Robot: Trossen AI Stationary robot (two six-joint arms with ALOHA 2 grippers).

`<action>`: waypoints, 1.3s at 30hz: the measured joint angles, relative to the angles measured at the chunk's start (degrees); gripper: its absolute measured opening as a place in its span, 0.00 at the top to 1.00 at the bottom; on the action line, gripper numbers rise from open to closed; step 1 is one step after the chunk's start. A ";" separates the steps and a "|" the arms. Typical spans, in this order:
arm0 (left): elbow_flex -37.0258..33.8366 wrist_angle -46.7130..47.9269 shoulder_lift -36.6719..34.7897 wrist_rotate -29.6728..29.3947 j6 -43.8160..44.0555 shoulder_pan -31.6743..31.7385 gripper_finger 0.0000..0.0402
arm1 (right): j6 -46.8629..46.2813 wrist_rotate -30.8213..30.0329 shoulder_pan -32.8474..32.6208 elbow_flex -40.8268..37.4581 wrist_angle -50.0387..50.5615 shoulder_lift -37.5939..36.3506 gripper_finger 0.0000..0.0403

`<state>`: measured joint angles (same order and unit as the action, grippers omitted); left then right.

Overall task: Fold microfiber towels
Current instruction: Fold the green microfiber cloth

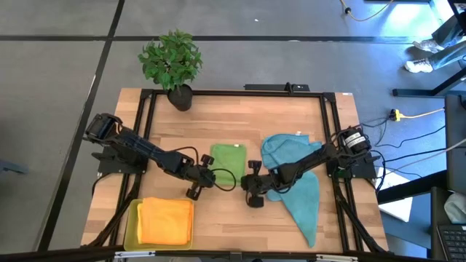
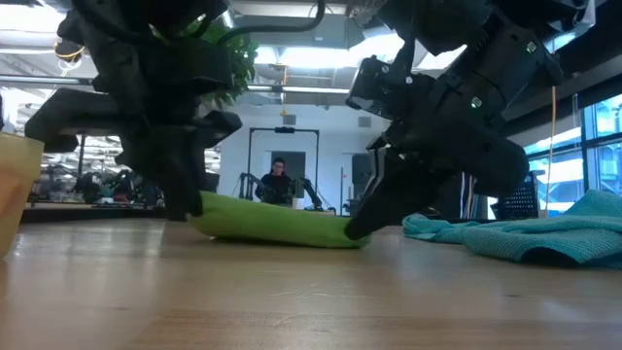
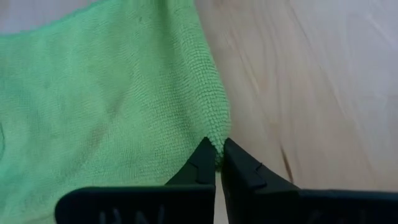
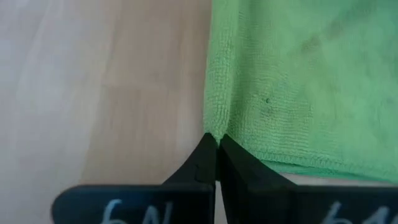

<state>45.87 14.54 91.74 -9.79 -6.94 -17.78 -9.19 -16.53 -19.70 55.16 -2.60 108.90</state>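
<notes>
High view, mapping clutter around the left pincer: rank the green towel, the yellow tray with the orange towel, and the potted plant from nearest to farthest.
1. Green microfiber towel: pinched at its corner by the left pincer.
2. Yellow plastic tray holding the folded orange towel: near-left table corner.
3. Potted green plant: far table edge.

One camera is hanging above me, looking straight down on the whole table [image 1: 218, 211] and both my arms. Another is sitting at table-top height, facing level across the wood into the room behind. Each wrist camera is peering forward, very close, past its own fingers: my left gripper [image 3: 217, 148] and my right gripper [image 4: 216, 142]. All four views are sharing the green towel [image 1: 228, 160] lying between my grippers.
</notes>
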 joint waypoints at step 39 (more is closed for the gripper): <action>-11.29 -0.44 -17.00 22.97 4.03 11.65 1.00 | 0.71 8.49 5.24 -0.90 -14.53 -2.23 1.00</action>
<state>34.57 14.11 74.74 13.18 -2.91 -6.13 -8.48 -8.04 -14.46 54.26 -17.13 106.67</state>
